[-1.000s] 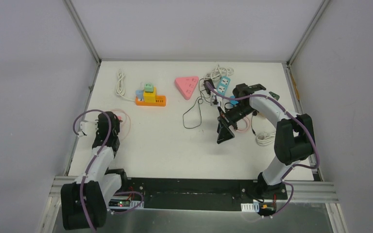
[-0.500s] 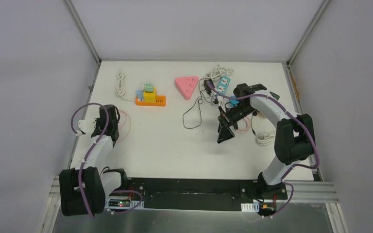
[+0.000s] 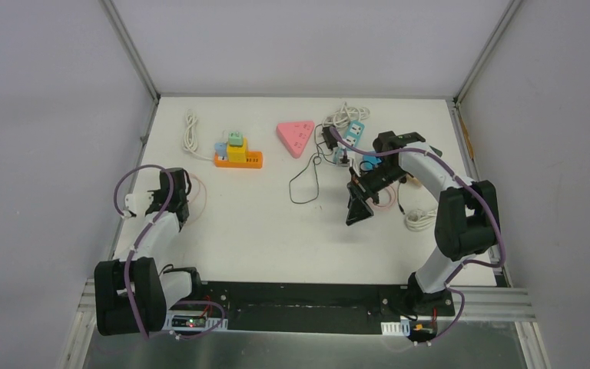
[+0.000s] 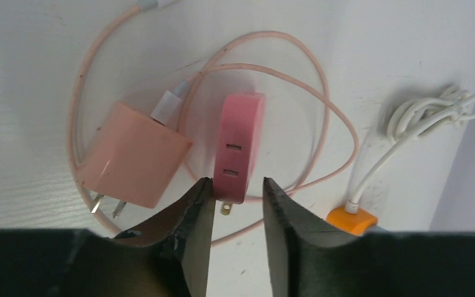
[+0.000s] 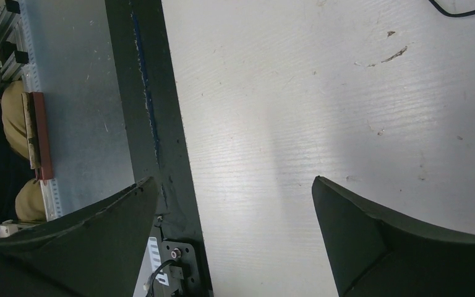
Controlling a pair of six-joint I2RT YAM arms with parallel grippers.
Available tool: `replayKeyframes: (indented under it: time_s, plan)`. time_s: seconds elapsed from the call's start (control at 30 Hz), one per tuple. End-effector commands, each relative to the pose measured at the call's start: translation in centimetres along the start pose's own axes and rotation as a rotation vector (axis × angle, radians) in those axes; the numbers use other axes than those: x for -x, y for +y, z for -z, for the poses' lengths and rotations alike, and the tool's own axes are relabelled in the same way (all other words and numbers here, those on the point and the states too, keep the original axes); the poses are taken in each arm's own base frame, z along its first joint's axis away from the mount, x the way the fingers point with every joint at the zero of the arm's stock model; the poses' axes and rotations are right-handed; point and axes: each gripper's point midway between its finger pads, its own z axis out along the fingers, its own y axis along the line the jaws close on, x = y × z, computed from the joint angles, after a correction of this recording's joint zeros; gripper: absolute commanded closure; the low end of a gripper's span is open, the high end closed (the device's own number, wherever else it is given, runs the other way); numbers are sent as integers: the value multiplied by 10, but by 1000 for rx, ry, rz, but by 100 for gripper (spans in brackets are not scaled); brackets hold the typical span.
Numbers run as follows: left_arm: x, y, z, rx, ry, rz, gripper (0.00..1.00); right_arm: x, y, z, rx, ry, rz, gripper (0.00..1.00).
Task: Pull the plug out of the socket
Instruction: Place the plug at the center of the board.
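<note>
An orange power strip (image 3: 240, 160) with a yellow plug (image 3: 236, 151) and a green plug (image 3: 235, 138) in it lies at the back left. A blue power strip (image 3: 353, 135) lies at the back right among black and white cords. My left gripper (image 3: 178, 195) is low over the table's left edge. In the left wrist view my left gripper (image 4: 235, 187) is slightly open. The pronged end of a dark pink charger (image 4: 241, 143) sits between the fingertips and touches the left finger (image 4: 193, 213). My right gripper (image 3: 357, 209) is wide open and empty, also in its wrist view (image 5: 232, 182).
A light pink adapter (image 4: 135, 154) and a looped pink cable (image 4: 321, 124) lie around the charger. A white cable bundle (image 4: 436, 114) lies to the right. A pink triangular socket (image 3: 296, 137) lies at the back. A black cord (image 3: 305, 181) loops at mid-table. A white coil (image 3: 419, 219) lies at the right.
My left arm has lowered its gripper a little, onto the pink charger. My right gripper has shifted slightly away from the base and stays open.
</note>
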Motion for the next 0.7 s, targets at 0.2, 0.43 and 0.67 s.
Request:
replayKeyframes:
  time_s: [0.2, 0.43, 0.67]
  plan:
    - [-3, -7, 14, -6, 73, 33, 31, 12, 6, 16, -49, -44, 61, 0]
    - [-14, -24, 35, -113, 181, 29, 12, 10, 9, 25, -69, -33, 74, 0]
    - [-1, -40, 68, -218, 203, 12, 3, 5, 6, 38, -106, -19, 66, 0]
